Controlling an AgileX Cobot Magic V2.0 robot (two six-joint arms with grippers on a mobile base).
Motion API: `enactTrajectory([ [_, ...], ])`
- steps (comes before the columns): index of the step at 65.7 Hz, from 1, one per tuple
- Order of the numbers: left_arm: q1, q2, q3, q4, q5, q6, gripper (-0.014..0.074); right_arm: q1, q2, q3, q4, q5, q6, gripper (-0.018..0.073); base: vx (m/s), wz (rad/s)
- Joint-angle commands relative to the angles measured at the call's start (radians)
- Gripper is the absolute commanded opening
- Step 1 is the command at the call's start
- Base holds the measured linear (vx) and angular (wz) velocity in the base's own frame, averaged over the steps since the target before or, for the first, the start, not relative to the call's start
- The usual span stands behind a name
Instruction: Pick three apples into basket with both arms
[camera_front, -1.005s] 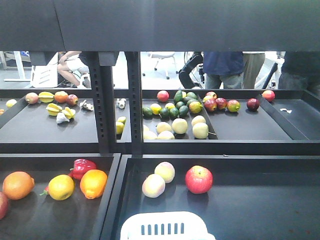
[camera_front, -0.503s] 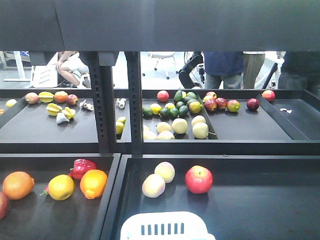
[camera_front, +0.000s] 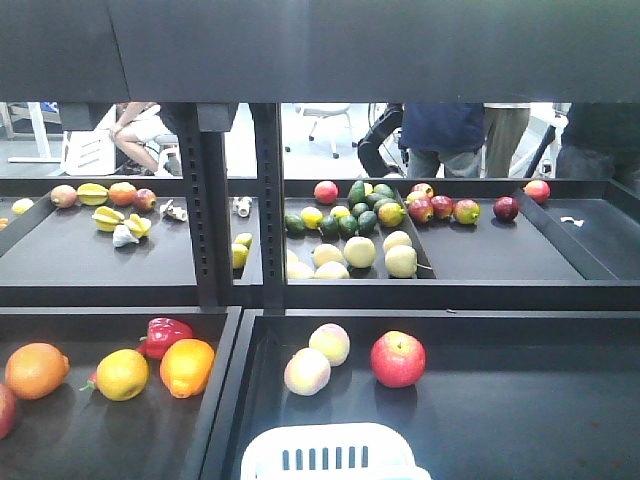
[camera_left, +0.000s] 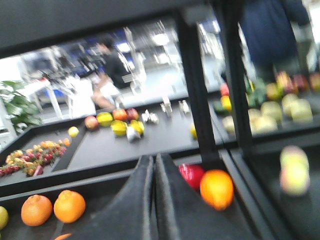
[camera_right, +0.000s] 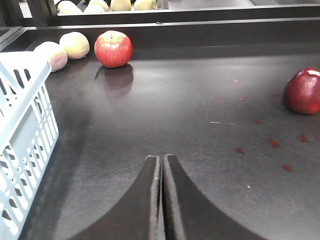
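My right gripper (camera_right: 161, 159) is holding its two broad black wedge fingers pressed together, with only a thin seam between them and nothing pinched. It is hovering low over the matte black tray floor (camera_right: 200, 115), which is showing a soft sheen and a scatter of small red flecks (camera_right: 272, 143). The basket (camera_right: 25, 140) is standing on this tray at the left edge of the right wrist view. It is pale blue moulded plastic, with rows of slotted holes in its wall. Near the tray's back wall a glossy red apple (camera_right: 113, 48) is resting, and two pale round fruits (camera_right: 74, 45) are lying just beside it, toward the basket. A dark red apple (camera_right: 302, 91) is sitting well apart from them, at the right.

My left gripper (camera_left: 153, 157) is likewise keeping its fingers closed on each other and gripping nothing. Its view is blurring. Beyond the tips, an orange (camera_left: 216, 188) is lying next to a red pepper (camera_left: 191, 173) in the neighbouring black tray. A black perforated shelf post (camera_left: 197, 85) is rising behind them.

Farther back, a second tier of black trays (camera_front: 480, 255) is carrying mixed fruit. Past the shelving, people (camera_front: 445, 135) are standing in a brightly lit room.
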Motion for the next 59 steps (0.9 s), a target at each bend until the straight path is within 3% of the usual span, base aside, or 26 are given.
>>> enactTrajectory([
  [1, -0.041, 0.137, -0.152, -0.181, 0.074, 0.273, -0.0008, -0.006, -0.009, -0.003, -0.001, -0.073, -0.008, -0.0004, 0.00, 0.00],
  [9, -0.082, 0.293, -0.291, -0.487, 0.282, 0.637, -0.0008, -0.006, -0.009, -0.003, -0.001, -0.072, -0.008, -0.0004, 0.00, 0.00],
  [15, -0.087, 0.389, -0.363, -0.629, 0.409, 0.798, -0.0007, -0.006, -0.009, -0.003, -0.001, -0.072, -0.008, -0.0004, 0.00, 0.00],
  [26, -0.098, 0.525, -0.425, -0.681, 0.553, 0.849, 0.0023, -0.006, -0.009, -0.003, -0.001, -0.072, -0.008, -0.0004, 0.00, 0.00],
  [36, -0.159, 0.634, -0.438, -0.729, 0.669, 0.981, 0.0194, -0.006, -0.009, -0.003, -0.001, -0.072, -0.008, -0.0004, 0.00, 0.00],
  [43, -0.211, 0.693, -0.438, -0.800, 0.643, 1.055, 0.0405, -0.006, -0.009, -0.003, -0.001, -0.071, -0.008, -0.0004, 0.00, 0.00],
  [51, -0.262, 0.752, -0.438, -0.857, 0.560, 1.057, 0.0600, -0.006, -0.009, -0.003, -0.001, -0.071, -0.008, -0.0004, 0.00, 0.00],
  [59, -0.314, 0.813, -0.439, -0.859, 0.483, 1.055, 0.0680, -0.006, -0.009, -0.003, -0.001, -0.071, -0.008, -0.0004, 0.00, 0.00],
])
